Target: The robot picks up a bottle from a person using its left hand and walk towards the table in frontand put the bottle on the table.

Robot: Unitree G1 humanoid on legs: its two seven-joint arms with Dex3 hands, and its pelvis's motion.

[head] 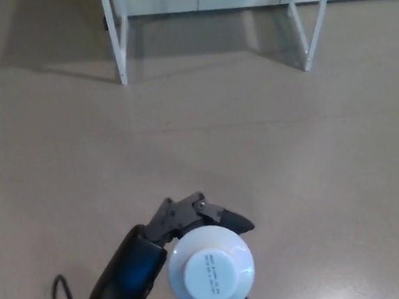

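Note:
In the head view a white bottle [211, 269] with a round white cap stands upright, seen from above, at the bottom centre. My left hand [168, 251] is shut on it, black fingers [219, 218] wrapped around its far side and the forearm coming in from the lower left. Far ahead at the top of the picture stand the white legs of the table [118, 41]; its top is out of frame. My right hand does not show.
A second white table leg [310, 31] stands at the top right, with shadow on the beige floor [269, 150] beneath the table. A black cable [58, 295] loops beside my left forearm.

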